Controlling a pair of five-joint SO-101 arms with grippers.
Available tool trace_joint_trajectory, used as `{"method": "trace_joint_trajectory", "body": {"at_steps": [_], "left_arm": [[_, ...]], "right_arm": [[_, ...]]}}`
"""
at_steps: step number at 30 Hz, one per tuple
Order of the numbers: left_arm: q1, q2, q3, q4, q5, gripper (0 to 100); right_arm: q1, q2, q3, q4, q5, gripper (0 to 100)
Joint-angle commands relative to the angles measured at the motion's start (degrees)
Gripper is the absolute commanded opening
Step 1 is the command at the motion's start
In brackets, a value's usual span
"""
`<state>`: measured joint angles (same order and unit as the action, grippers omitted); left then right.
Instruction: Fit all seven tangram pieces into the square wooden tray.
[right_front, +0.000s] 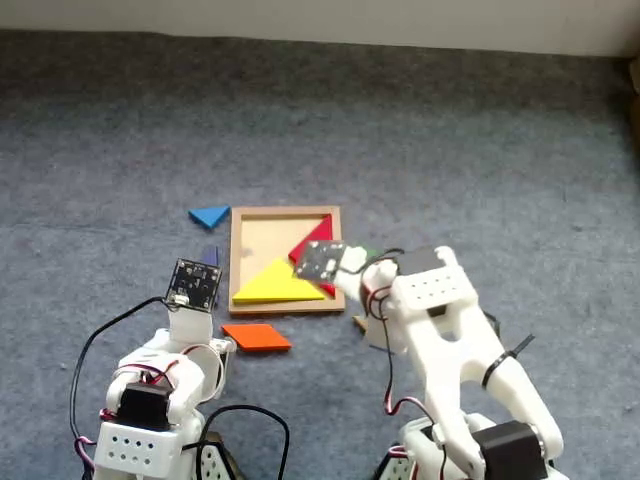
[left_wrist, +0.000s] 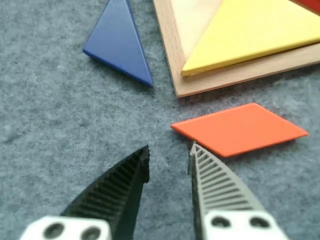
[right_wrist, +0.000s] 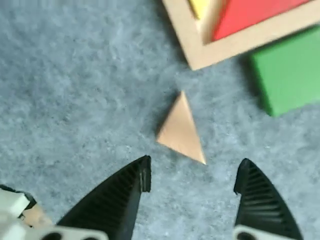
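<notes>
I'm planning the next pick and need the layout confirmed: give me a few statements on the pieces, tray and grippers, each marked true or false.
1. The yellow triangle lies in the tray. True.
2. The orange parallelogram lies in the tray. False: it lies on the carpet, outside the tray.
3. The right gripper holds the tan triangle. False: it is open, and the triangle lies on the carpet ahead of it.
4. The green square lies outside the tray. True.
5. The left gripper is shut on the dark blue triangle. False: it is open and empty, apart from that triangle.
</notes>
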<state>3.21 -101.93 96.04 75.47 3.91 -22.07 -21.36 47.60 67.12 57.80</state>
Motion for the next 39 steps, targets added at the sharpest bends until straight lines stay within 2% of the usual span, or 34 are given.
{"method": "trace_joint_trajectory", "body": {"at_steps": [1, 8, 20, 25, 28, 31, 36, 39], "left_arm": [[0.9, -2.1, 1.1, 0.2, 0.4, 15], [0.9, -2.1, 1.1, 0.2, 0.4, 15], [0.9, -2.1, 1.1, 0.2, 0.4, 15], [0.9, -2.1, 1.1, 0.2, 0.4, 15], [0.9, -2.1, 1.1, 0.2, 0.4, 15], [0.9, -2.1, 1.1, 0.2, 0.4, 15], [0.9, -2.1, 1.1, 0.2, 0.4, 15], [0.9, -2.1, 1.1, 0.2, 0.4, 15]], "right_arm": [[-4.8, -0.2, 4.4, -3.7, 1.1, 26.6], [-5.1, -0.2, 9.5, -11.8, 1.0, 26.4], [-5.1, 0.0, 10.1, -12.2, 1.0, 26.1], [-4.0, 9.1, 9.4, -14.5, 1.1, 17.1], [-2.5, 15.1, 7.0, -13.0, 1.0, 15.1], [-2.2, 16.0, 1.1, -10.5, 1.0, 14.9], [-2.2, 15.6, 2.0, -10.5, 0.9, 14.6], [-2.1, 14.0, 1.9, -10.2, 0.7, 11.0]]}}
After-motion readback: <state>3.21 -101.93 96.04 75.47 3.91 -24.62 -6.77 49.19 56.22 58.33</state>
